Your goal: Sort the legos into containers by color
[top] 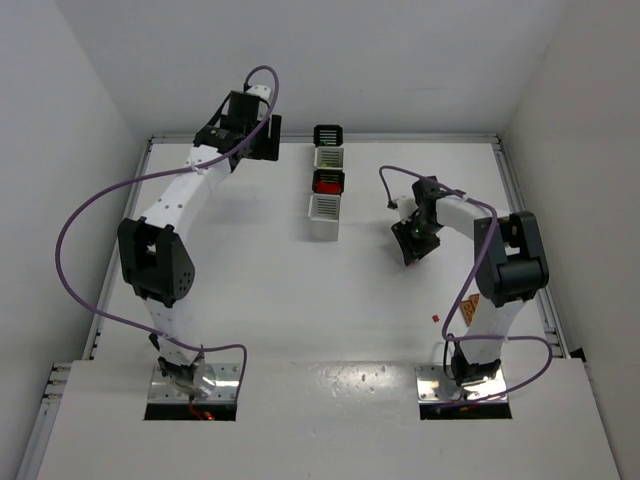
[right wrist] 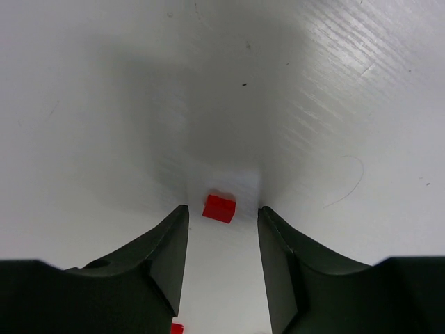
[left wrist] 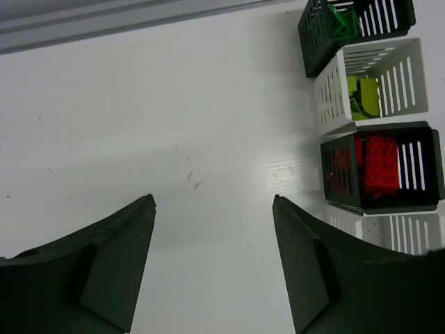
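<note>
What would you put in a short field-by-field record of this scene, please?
Layout: four bins in one row, alternating black and white
Far black bin: green bricks
Upper white bin: yellow-green bricks
Second black bin: red bricks
Nearest white bin: no bricks visible
Left gripper: jaws open, over bare table beside the bins
Right gripper: jaws open, either side of a small red brick on the table
Loose red brick: on the table by the right arm

Containers (top: 328,185) in a row mid-table, legos (left wrist: 379,163) inside, one lego (right wrist: 219,208) between jaws of right tool (right wrist: 222,210)
</note>
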